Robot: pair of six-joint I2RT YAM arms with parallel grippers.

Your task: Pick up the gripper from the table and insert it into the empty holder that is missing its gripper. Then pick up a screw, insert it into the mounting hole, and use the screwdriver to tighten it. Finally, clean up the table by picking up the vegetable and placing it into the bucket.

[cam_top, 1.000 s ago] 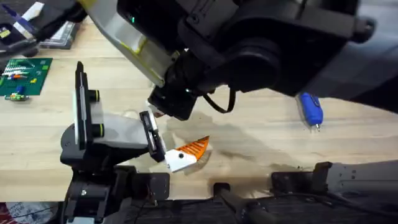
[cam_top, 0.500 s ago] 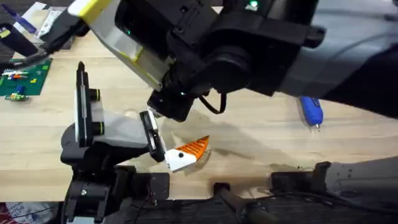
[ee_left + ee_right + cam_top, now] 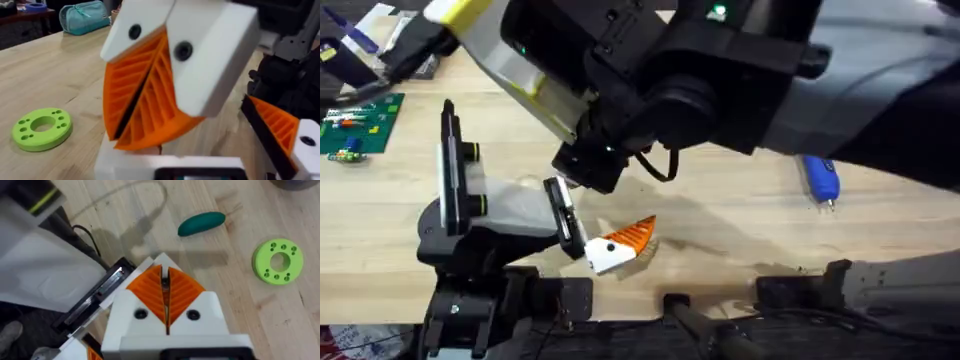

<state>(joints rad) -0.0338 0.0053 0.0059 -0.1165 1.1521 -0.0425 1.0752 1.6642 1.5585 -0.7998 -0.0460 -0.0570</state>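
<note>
Pale matt wooden tabletop [image 3: 740,225], grain seen. Small wedge-shaped gripper [image 3: 620,245]: orange ribbed tip, smooth white plastic base. Stubby bright-blue glossy plastic screwdriver [image 3: 819,176], silver metal tip. Lime-green matt plastic ring [image 3: 277,260], 1 centre hole.

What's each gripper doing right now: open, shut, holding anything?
Left gripper: shut, orange pads pressed together, holding nothing.
Right gripper: shut, holding a small dark screw.

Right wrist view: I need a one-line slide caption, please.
Closed right gripper hovers above the wooden table, near a green vegetable and lime ring.
</note>
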